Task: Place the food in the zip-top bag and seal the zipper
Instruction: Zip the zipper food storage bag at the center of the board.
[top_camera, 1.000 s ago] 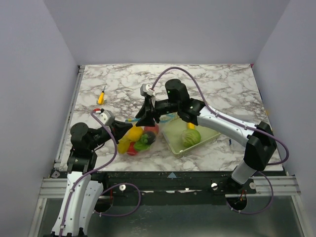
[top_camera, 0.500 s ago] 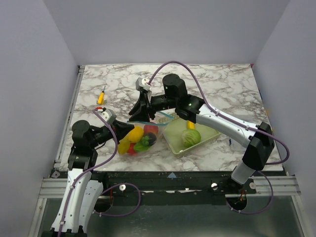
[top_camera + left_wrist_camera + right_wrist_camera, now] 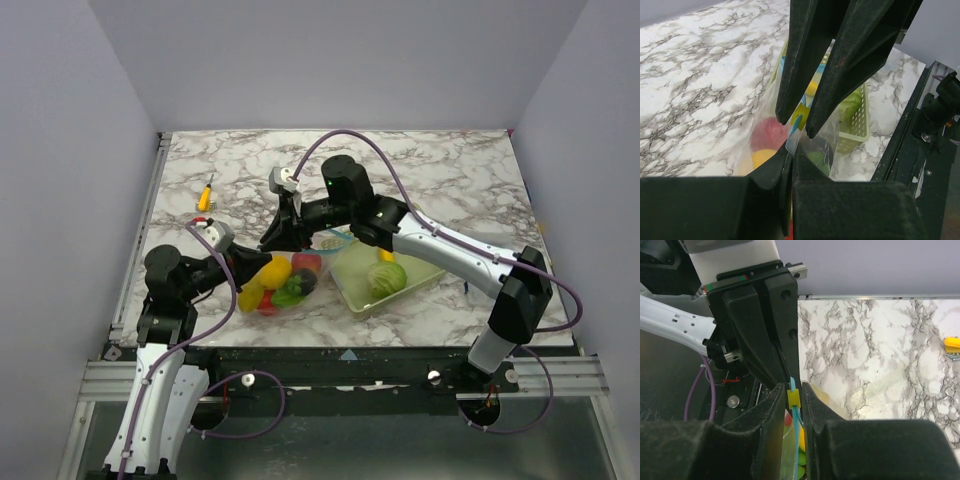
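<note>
Vs a second ago: right gripper [image 3: 277,240] has moved left along the bag mouth, now close to left gripper [image 3: 243,262]. Bag and basket have not moved.

Right gripper fingers pinch the yellow slider [image 3: 793,398] on the light-blue zipper [image 3: 795,420]. Left gripper is pressed together on the left corner of the bag mouth.

Zip-top bag [image 3: 283,285] lies by the desk's [image 3: 450,180] near edge, left of middle. The food [image 3: 272,270] is inside it: yellow, red and green pieces.

Mesh basket [image 3: 348,290] sits just right of the bag, also near the near edge. It holds a green round piece [image 3: 387,277] and a yellow piece [image 3: 386,255].
</note>
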You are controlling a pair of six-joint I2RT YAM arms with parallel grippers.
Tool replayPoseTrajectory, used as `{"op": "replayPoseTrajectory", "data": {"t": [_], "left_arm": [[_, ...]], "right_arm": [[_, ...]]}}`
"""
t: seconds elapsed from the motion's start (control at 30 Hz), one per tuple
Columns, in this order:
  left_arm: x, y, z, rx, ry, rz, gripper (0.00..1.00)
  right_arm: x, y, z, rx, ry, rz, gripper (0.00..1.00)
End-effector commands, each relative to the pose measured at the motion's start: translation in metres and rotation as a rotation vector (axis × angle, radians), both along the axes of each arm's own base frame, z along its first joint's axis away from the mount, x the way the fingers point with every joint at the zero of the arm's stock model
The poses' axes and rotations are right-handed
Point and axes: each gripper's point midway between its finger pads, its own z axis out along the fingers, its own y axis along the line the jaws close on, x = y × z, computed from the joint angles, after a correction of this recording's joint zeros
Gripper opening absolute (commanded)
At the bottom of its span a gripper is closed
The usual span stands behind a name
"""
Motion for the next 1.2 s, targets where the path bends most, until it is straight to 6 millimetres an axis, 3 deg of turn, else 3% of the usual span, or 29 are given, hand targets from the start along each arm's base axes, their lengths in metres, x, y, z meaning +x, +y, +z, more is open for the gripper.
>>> {"op": "replayPoseTrajectory", "data": {"t": [0.0, 0.2, 0.33, 0.67, 0.87, 1.17], "left_arm": [[-0.002, 0.001, 0.025, -0.014, -0.077, 0.004, 0.0], [-0.001, 0.002, 0.026, -0.014, -0.084, 0.02, 0.0], [0.006, 0.01, 0.027, -0.022, -0.083, 0.095, 0.0], [0.004, 0.021, 0.027, -0.01, -0.104, 0.181, 0.0], [-0.009, 0.01, 0.027, 0.036, -0.103, 0.06, 0.0], [-0.01, 0.011, 0.037, 0.028, -0.137, 0.078, 0.0]], "right_arm": [[-0.001, 0.003, -0.007, -0.026, 0.0, 0.004, 0.21], [-0.001, 0.001, -0.009, -0.033, -0.006, -0.003, 0.01], [0.0, -0.004, -0.006, -0.026, -0.018, -0.026, 0.0], [0.006, -0.018, -0.031, -0.079, -0.054, -0.081, 0.0], [0.0, -0.01, -0.005, -0.021, -0.017, -0.035, 0.0], [0.007, -0.02, -0.011, -0.068, -0.059, -0.069, 0.0]]}}
